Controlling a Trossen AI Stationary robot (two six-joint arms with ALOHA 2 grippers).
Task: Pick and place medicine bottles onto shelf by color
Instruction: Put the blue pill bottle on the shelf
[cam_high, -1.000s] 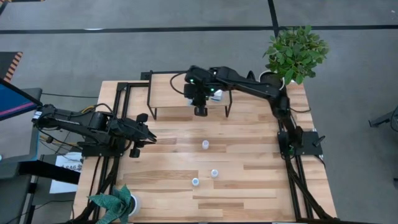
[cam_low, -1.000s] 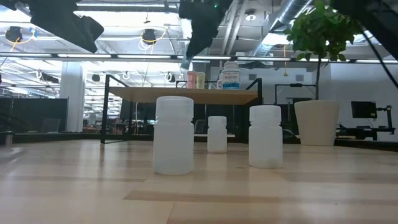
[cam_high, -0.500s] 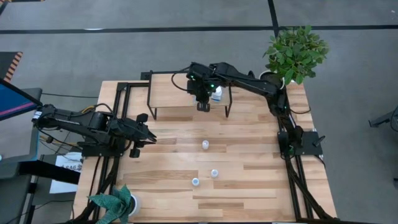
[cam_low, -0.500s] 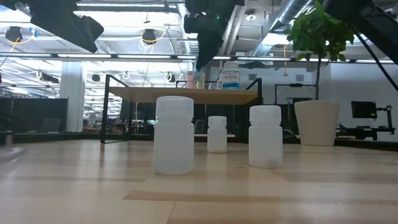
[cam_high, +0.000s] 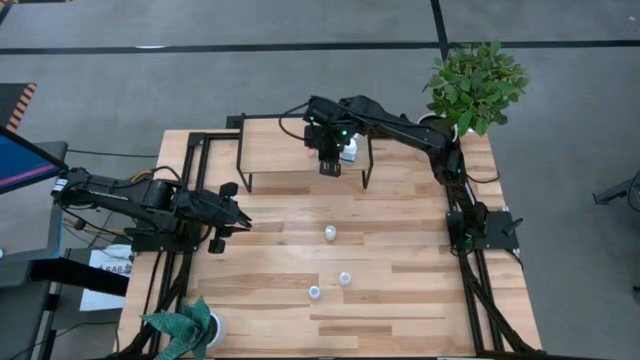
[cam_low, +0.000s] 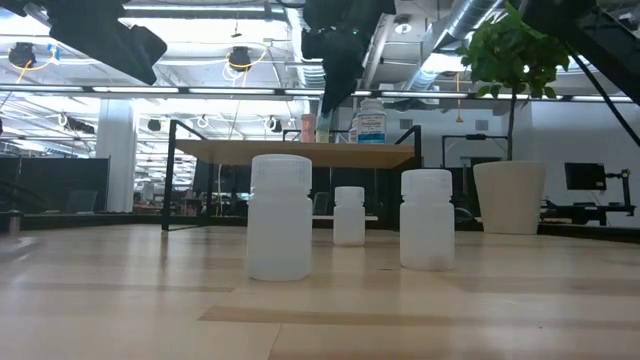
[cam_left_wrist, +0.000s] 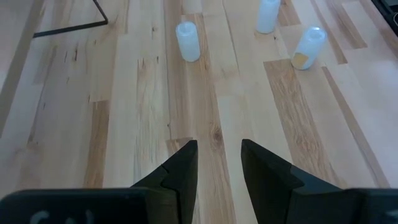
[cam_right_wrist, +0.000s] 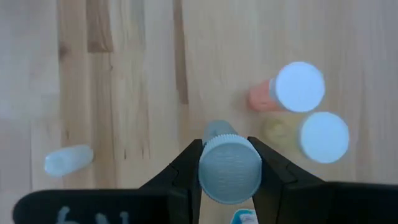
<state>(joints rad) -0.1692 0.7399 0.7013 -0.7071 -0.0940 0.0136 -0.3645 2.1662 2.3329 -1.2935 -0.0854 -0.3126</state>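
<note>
Overhead, right gripper (cam_right_wrist: 227, 163) clamping ribbed round-capped bottle (cam_right_wrist: 229, 168), light-wood shelf (cam_high: 275, 150)

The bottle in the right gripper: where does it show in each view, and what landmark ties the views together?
High view: hidden under the right gripper over the shelf.
Low view: hardly visible, below the dark gripper above the shelf, beside the two small bottles.
Left wrist view: not in it.
Right wrist view: the held bottle sits between the fingers, cap toward the camera.
Shared landmark: the shelf.
</note>
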